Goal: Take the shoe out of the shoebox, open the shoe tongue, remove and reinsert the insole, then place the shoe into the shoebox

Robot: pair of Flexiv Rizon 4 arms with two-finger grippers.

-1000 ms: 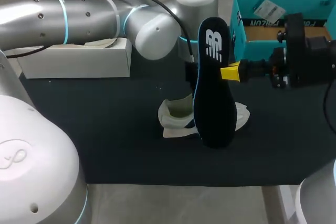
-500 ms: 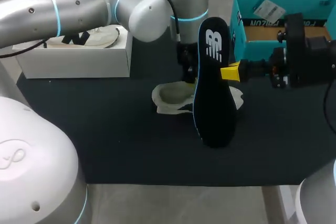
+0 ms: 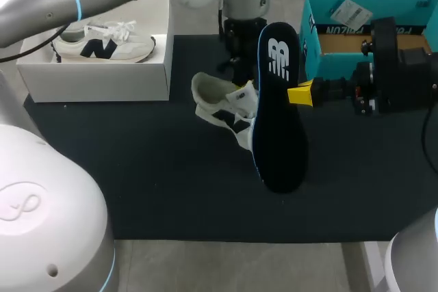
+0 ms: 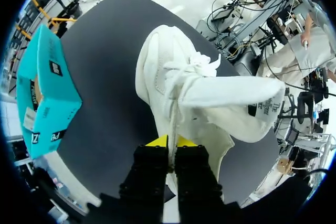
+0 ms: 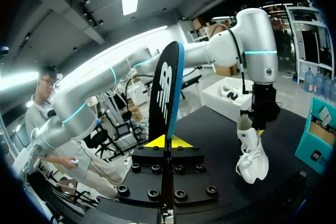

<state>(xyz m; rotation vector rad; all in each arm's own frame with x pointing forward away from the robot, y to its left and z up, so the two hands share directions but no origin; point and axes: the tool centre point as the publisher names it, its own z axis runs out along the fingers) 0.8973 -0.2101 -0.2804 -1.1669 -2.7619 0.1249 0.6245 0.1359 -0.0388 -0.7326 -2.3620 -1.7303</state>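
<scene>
The white sneaker (image 3: 222, 104) hangs toe-down, pinched in my left gripper (image 4: 170, 141). Its dark insole (image 3: 277, 121) stands upright in my right gripper (image 5: 168, 141), the teal shoebox (image 3: 311, 52) open behind.

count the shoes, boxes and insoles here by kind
shoes: 2 (boxed shoe, held shoe in left hand)
boxes: 2 (white box, teal box)
insoles: 1 (insole in right hand)
total: 5
</scene>
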